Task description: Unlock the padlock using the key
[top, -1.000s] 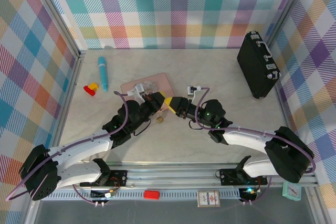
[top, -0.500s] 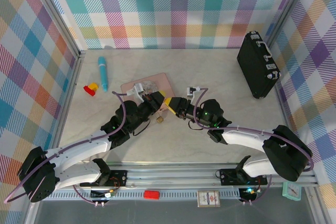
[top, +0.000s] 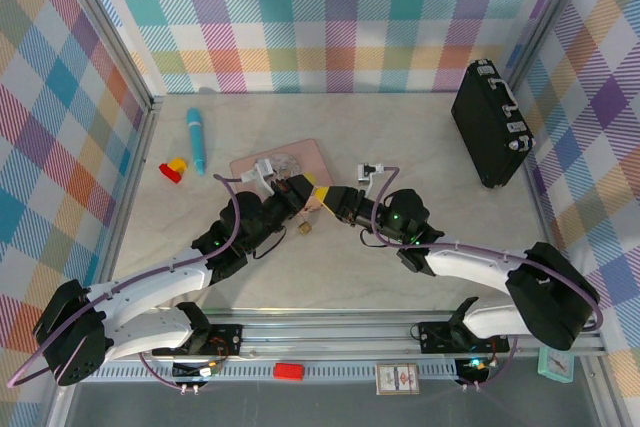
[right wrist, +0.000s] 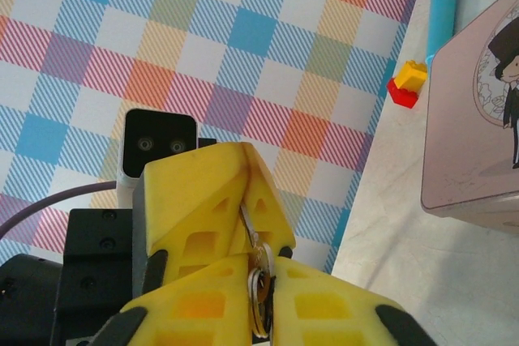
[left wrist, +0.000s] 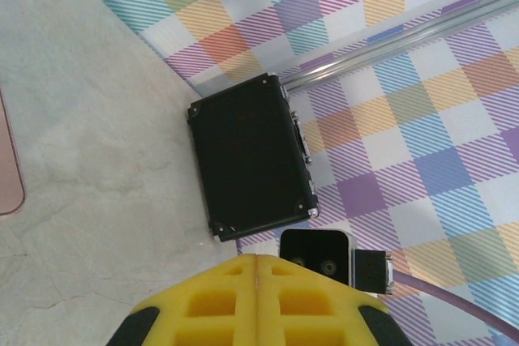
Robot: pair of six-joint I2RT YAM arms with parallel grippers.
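Observation:
My left gripper (top: 300,187) and right gripper (top: 322,194) meet tip to tip above the table's middle. In the right wrist view, the right gripper (right wrist: 261,269) is shut on the ring end of the small grey key (right wrist: 259,285). The key's thin blade runs up into the seam of the left gripper (right wrist: 246,200), which is shut on it. In the left wrist view, the left gripper (left wrist: 255,269) has its yellow fingers pressed together. A tiny brass padlock (top: 303,228) lies on the table just below the two grippers, apart from them.
A pink tin box (top: 285,160) lies just behind the grippers. A black case (top: 490,122) stands at the back right. A blue tube (top: 196,139) and a red and yellow brick (top: 174,169) lie at the left. Checked walls close the table in.
The two grippers stay tip to tip; the right gripper has only closed further. The padlock has not moved.

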